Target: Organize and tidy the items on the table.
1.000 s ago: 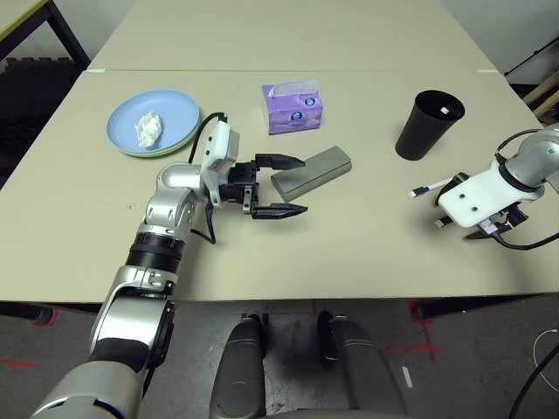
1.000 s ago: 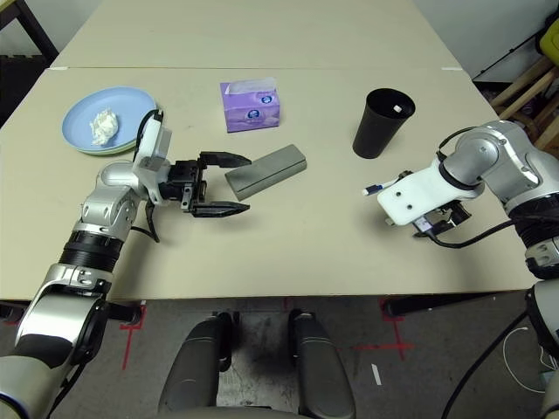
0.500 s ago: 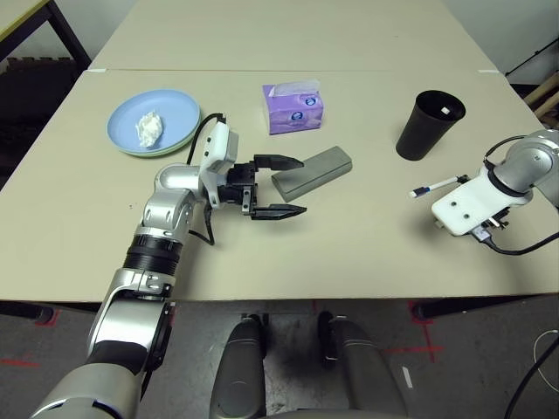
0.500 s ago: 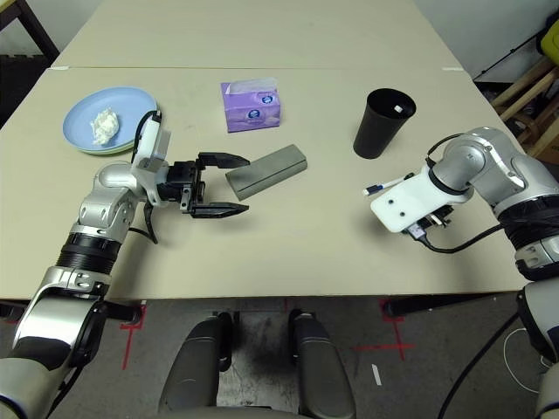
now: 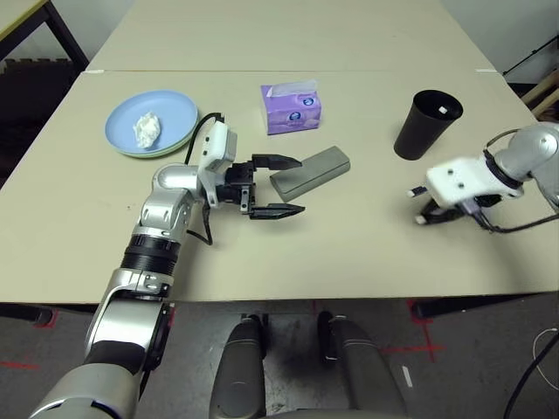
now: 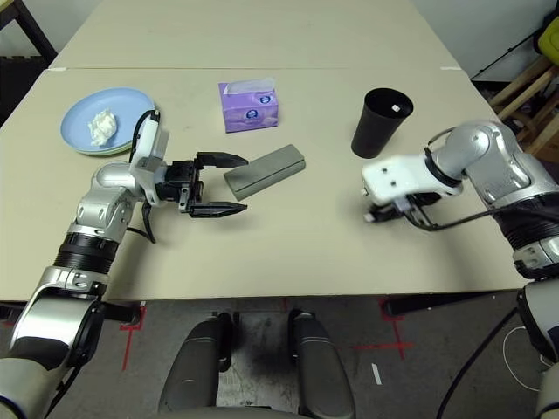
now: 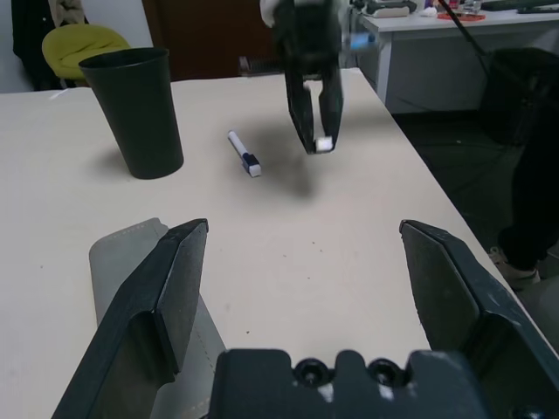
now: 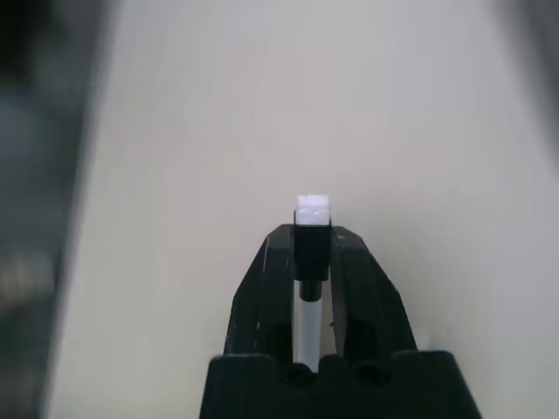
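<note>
Held pen: a white pen (image 8: 312, 262) sits clamped between the fingers of the right hand (image 7: 313, 131), its tip poking past them; the hand is lifted off the desk, near the right-hand edge.
Second pen: the other white pen (image 7: 244, 154) lies flat on the desk just beside that hand, between it and the black cup (image 5: 426, 124), touching neither.
Black cup: upright, near the far right of the desk, with open surface all round it.
Glasses case: the grey oblong case (image 5: 310, 172) lies at a slant in the middle of the desk, one end well below the far finger of the left hand.
Left hand: the left hand (image 5: 284, 185) is spread wide, level, pointing across toward the right arm, nothing between its fingers.
Tissue box: a purple tissue box (image 5: 292, 107) stands just beyond the case, apart from it.
Plates: a light blue plate (image 5: 151, 121) stacked on a pale green one sits far left, a crumpled white tissue wad (image 5: 147, 130) on top.
Desk: the beige desk (image 5: 349, 253) is bare along the whole near edge and between case and right hand.
</note>
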Tool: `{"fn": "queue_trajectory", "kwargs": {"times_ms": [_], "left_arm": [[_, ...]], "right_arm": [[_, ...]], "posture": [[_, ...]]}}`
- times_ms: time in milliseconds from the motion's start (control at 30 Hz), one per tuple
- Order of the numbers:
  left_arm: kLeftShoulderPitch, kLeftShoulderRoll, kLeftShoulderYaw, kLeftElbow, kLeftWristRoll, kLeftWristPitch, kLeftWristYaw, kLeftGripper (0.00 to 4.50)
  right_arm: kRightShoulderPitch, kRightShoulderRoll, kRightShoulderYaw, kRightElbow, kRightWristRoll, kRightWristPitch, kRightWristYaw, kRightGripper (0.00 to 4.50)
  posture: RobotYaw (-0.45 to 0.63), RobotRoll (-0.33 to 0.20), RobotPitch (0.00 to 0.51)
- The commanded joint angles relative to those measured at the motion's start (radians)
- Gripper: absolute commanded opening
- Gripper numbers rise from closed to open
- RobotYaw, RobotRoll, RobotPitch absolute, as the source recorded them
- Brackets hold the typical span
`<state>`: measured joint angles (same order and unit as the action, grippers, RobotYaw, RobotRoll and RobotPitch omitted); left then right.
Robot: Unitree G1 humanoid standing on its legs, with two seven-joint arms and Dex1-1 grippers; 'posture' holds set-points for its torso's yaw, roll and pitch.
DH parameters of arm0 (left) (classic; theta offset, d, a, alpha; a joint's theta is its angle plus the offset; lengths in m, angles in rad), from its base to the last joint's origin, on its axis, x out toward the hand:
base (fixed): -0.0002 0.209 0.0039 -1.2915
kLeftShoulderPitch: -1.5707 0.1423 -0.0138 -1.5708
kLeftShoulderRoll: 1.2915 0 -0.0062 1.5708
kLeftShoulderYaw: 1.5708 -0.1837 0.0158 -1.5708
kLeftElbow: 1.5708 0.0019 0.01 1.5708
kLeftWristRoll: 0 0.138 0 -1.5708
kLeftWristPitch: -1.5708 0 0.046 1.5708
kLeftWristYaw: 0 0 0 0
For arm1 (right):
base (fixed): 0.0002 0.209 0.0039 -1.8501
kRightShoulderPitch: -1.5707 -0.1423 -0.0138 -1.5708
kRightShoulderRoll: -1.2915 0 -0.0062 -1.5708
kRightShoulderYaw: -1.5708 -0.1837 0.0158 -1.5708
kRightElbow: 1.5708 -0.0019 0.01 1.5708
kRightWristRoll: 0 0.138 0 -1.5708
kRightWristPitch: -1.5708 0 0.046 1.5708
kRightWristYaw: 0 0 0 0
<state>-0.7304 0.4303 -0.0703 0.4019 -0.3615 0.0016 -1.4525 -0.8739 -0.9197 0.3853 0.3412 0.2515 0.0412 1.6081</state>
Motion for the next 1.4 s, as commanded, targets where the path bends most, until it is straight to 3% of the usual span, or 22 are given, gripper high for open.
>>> {"fn": "queue_trajectory", "kwargs": {"times_ms": [33, 200, 333, 500, 733, 933, 1400], "left_arm": [[0.011, -0.001, -0.013, -0.017, -0.005, -0.001, -0.015, 4.5], [0.01, -0.015, -0.012, -0.009, -0.005, -0.018, -0.014, 4.5], [0.007, -0.021, -0.007, 0.002, -0.002, -0.03, -0.013, 4.5], [-0.001, -0.022, -0.008, 0.017, 0.002, -0.035, -0.014, 4.5], [-0.008, -0.027, -0.008, 0.036, 0.008, -0.046, -0.007, 4.5], [-0.002, -0.026, -0.008, 0.035, 0.007, -0.047, -0.004, 4.5], [-0.011, -0.026, -0.009, 0.043, 0.011, -0.052, 0.004, 4.5]], "right_arm": [[0.031, 0.082, -0.165, -0.032, 0.143, 0.06, -0.066, 0.41], [0.049, 0.271, -0.402, -0.028, 0.23, 0.065, -0.365, 0.41], [0.086, 0.375, -0.522, -0.072, 0.245, 0.062, -0.583, 0.41], [0.099, 0.502, -0.628, -0.094, 0.158, -0.098, -0.901, 0.41], [0.091, 0.582, -0.667, -0.079, 0.036, -0.201, -1.214, 0.41], [0.109, 0.597, -0.673, -0.094, -0.082, -0.116, -1.487, 0.41], [0.118, 0.605, -0.672, -0.183, -0.032, 0.299, -1.595, 0.41]], "posture": [[0.11, 0.0, 0.207], [0.1, 0.0, 0.204], [0.1, 0.0, 0.203], [0.08, 0.0, 0.203], [0.08, 0.0, 0.204], [0.09, 0.0, 0.201], [0.09, 0.0, 0.197]]}}
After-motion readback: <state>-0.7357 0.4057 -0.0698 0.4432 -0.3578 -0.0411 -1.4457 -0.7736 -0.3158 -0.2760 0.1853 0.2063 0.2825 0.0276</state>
